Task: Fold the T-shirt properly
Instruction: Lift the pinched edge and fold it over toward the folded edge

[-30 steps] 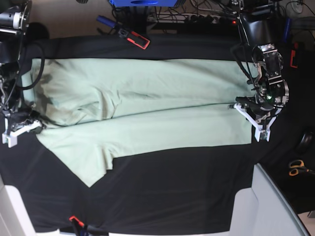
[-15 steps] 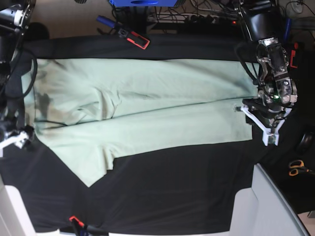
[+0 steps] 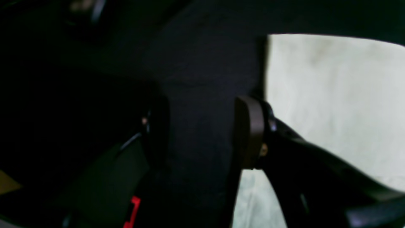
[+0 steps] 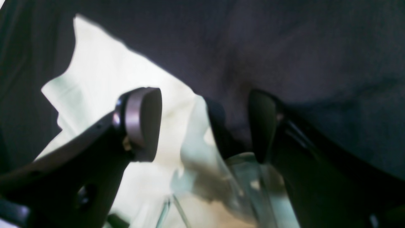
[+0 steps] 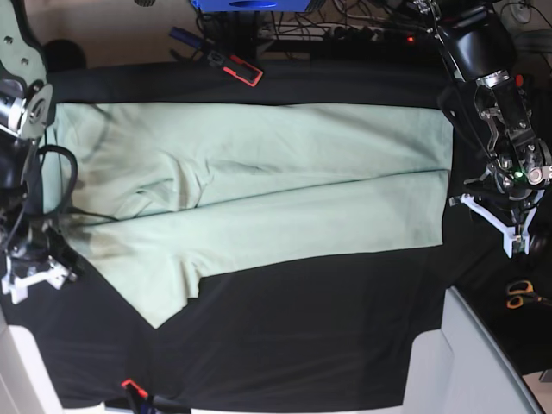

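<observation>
The T-shirt [image 5: 259,190] lies spread on the black cloth, pale mint-green, with a lengthwise fold along its middle and one sleeve pointing toward the front. My left gripper [image 5: 497,222] hovers over black cloth just off the shirt's right edge. In the left wrist view it [image 3: 202,133] is open, only dark cloth showing between the fingers, and the shirt [image 3: 335,101] lies to the right. My right gripper [image 5: 36,278] sits off the shirt's left end. It [image 4: 202,125] is open too, above the shirt's edge [image 4: 133,177], gripping nothing.
A red and black tool [image 5: 235,67] lies at the table's back edge and a blue object [image 5: 246,4] stands behind it. Scissors [image 5: 520,295] lie at the far right. A pale grey surface [image 5: 479,362] borders the front right. A small red clip [image 5: 129,385] sits at the front edge.
Both grippers have opened and let go of the shirt's ends. The left one moved right, off the shirt. The right one moved toward the front left.
</observation>
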Controlling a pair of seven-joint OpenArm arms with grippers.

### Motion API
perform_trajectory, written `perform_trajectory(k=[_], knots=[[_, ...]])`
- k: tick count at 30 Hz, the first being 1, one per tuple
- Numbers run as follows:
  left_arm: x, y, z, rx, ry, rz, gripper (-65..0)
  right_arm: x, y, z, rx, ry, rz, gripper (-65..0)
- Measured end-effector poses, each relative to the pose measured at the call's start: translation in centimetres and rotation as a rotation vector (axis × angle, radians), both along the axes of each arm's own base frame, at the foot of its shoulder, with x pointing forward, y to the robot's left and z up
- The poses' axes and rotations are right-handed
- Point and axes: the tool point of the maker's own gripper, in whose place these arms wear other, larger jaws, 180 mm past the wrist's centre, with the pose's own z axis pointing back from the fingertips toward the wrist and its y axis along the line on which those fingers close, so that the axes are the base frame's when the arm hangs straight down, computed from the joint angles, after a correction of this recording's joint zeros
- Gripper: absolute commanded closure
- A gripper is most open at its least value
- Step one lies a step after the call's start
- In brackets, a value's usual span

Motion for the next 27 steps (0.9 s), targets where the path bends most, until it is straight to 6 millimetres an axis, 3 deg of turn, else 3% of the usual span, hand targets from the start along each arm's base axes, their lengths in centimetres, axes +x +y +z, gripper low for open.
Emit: perform_trajectory(k=[2,7,16,21,27], knots=[[-0.6,0.8,0.0,-0.008,-0.006,0.035,-32.2,0.6,0.8,-0.8,-0.011,0.012,0.006,-42.2],[-1.7,2.4,0.2,0.004,-0.006,0.080,-32.2,-0.2,2.2,-3.2,0.025,0.033,-0.025,-42.2],[-2.5,3.6,0.5,0.034,0.013,0.080,-32.4,0.0,2.5,-3.1,0.032,0.046,-0.019,-41.5],[-2.0,3.5,0.7,0.034,0.004,0.076,-32.4,0.1,3.7,-3.3,0.044,0.049,-0.007,-31.6],[-2.0,3.3,0.6,0.031,0.004,0.073,-32.4,0.0,3.9,-3.4,0.049,0.053,-0.001,-29.5]])
